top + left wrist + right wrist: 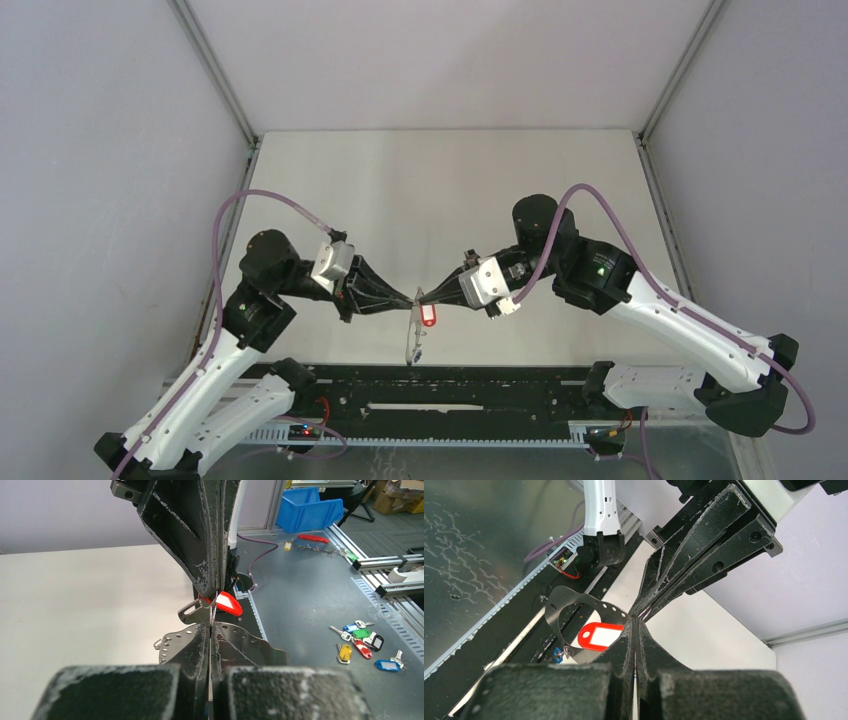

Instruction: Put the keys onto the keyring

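Nearest the viewer, a black rail point(440, 400) runs along the near edge of the worktop point(450, 190) and carries both bases. From it the left arm point(215, 365) and the right arm point(690, 330) reach inward, so that their tips meet just beyond the rail at mid-width, above the surface. Left jaws: fully closed, fingertips pressed together on the keyring point(574, 596), whose thin perforated grey band spreads to either side of them in the left wrist view. Right jaws: likewise fully closed, pinching the red key by its thin metal ring. The two pairs of fingertips are almost touching, and a fine wire passes between them. The keyring hangs off the worktop, clamped in the left jaws, its loop drooping towards the rail. The red key point(599, 635) hangs beside the loop, at the right fingertips. The blue key point(556, 654) sits at the low end of the loop. Whether either key is threaded on the band cannot be told. Beyond the meeting point the pale worktop extends to the grey walls point(440, 60). In the left wrist view a grey side bench point(310, 595) bears a bunch of coloured spare keys point(362, 642) and, farther off, a blue bin point(312, 507).
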